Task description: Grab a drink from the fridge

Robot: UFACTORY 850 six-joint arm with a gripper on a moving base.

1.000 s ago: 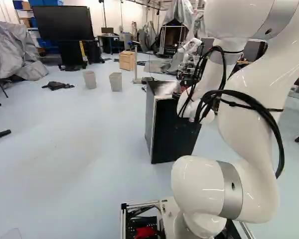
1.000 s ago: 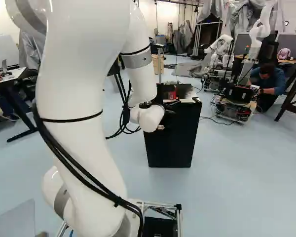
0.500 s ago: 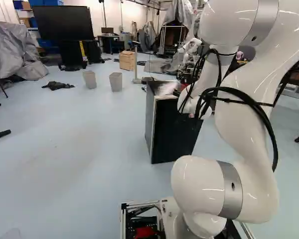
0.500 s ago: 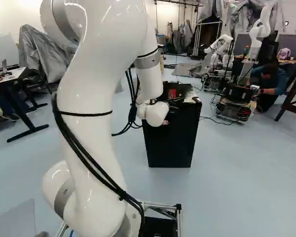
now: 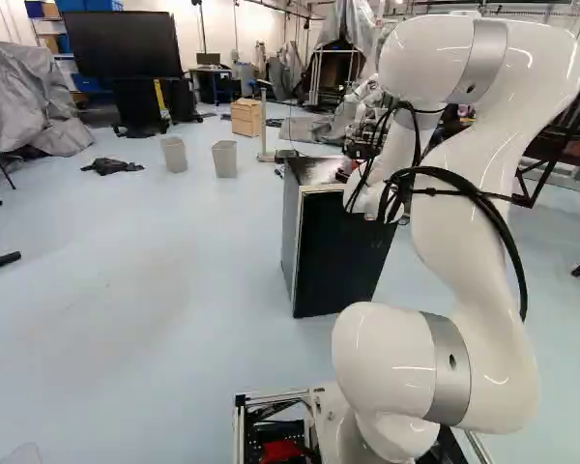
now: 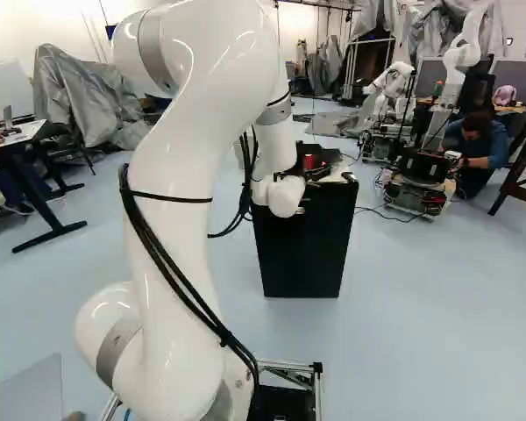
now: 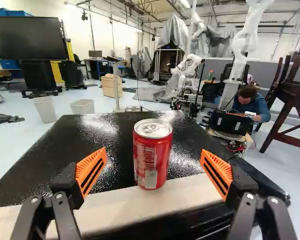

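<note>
The fingers (image 7: pixel 92 171) stand wide apart, holding nothing, just short of the can (image 7: pixel 153 155), upright on top of the fridge (image 6: pixel 302 254) near its pale front edge (image 7: pixel 190 192). Closing too soon might pinch the can's near side and tip it; coming in low might scrape that edge. Its far side is hidden, likewise the fridge's inside.
</note>
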